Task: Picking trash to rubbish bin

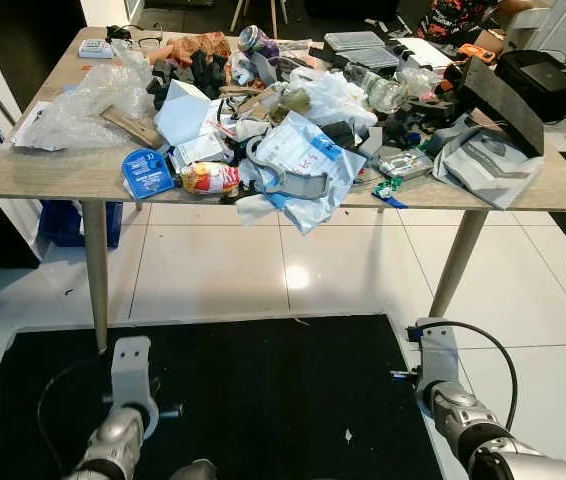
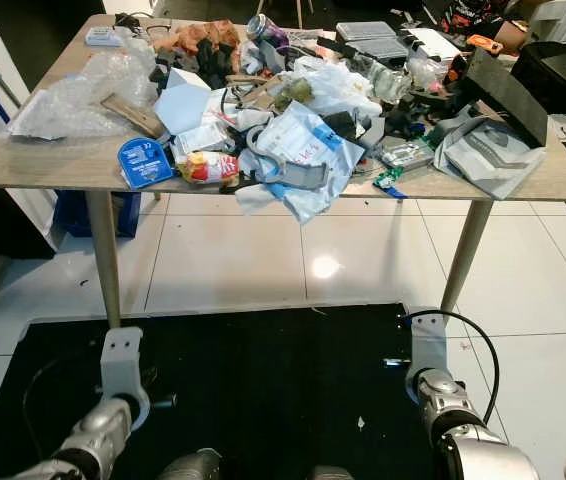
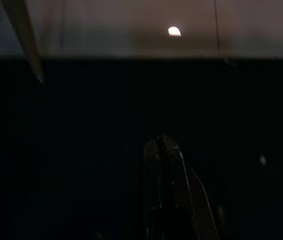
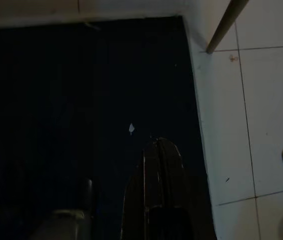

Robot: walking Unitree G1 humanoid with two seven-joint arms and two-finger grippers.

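Observation:
A heap of trash covers the wooden table (image 1: 53,168) ahead of me: a blue round packet (image 1: 148,172), a red and yellow snack packet (image 1: 210,178), a white and blue mailer bag (image 1: 298,160), clear bubble wrap (image 1: 88,105) and a crushed can (image 1: 254,40). Both silver arms hang low over the black mat (image 1: 263,400), well short of the table. In the dark left wrist view my left gripper (image 3: 161,142) has its fingers pressed together on nothing. My right gripper (image 4: 156,142) is likewise shut and empty above the mat's edge.
A grey bag (image 1: 488,160) and a black board lie at the table's right end, a black box (image 1: 543,80) beyond. A blue crate (image 1: 63,222) sits under the left side. White tile floor (image 1: 293,270) stretches between the table legs and the mat.

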